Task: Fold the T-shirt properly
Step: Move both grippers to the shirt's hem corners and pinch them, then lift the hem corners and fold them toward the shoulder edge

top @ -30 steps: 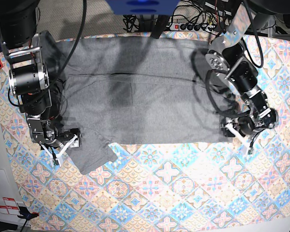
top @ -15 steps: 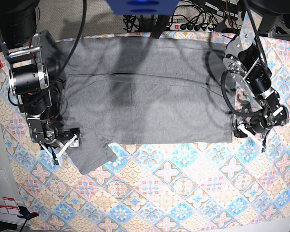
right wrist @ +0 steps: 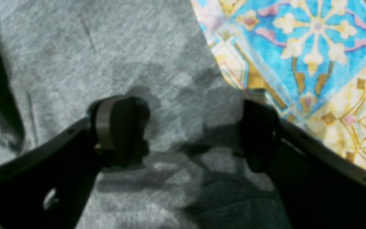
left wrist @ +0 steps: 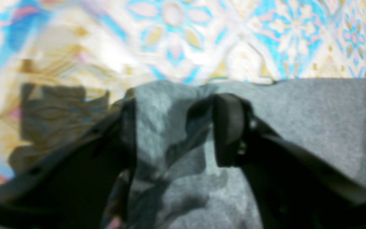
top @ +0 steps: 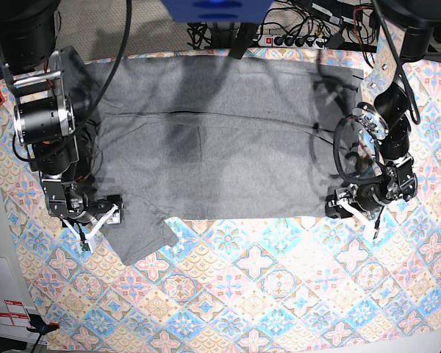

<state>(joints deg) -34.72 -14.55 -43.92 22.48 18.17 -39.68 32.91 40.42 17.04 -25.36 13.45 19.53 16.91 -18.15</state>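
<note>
So I see the T-shirt (top: 220,140) lying flat on the tablecloth (top: 279,294), barely folded yet. My left end effector (left wrist: 173,127) pinches its corner; my right end effector (right wrist: 189,133) is apart over its sleeve.

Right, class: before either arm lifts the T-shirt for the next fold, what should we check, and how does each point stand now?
1. Left gripper has fabric between its fingers: ok, a bunched corner of the T-shirt sits between them.
2. Left grip closed firmly: cannot tell.
3. Right gripper straddles the shirt's edge: ok, one finger over cloth, the other at the edge by the tablecloth.
4. Right gripper closed on the cloth: not ok, it is wide open.
5. Tablecloth kept out of both grips: cannot tell.
6. Shirt body lying flat: ok in the base view, apart from the near corner by the right arm.
</note>
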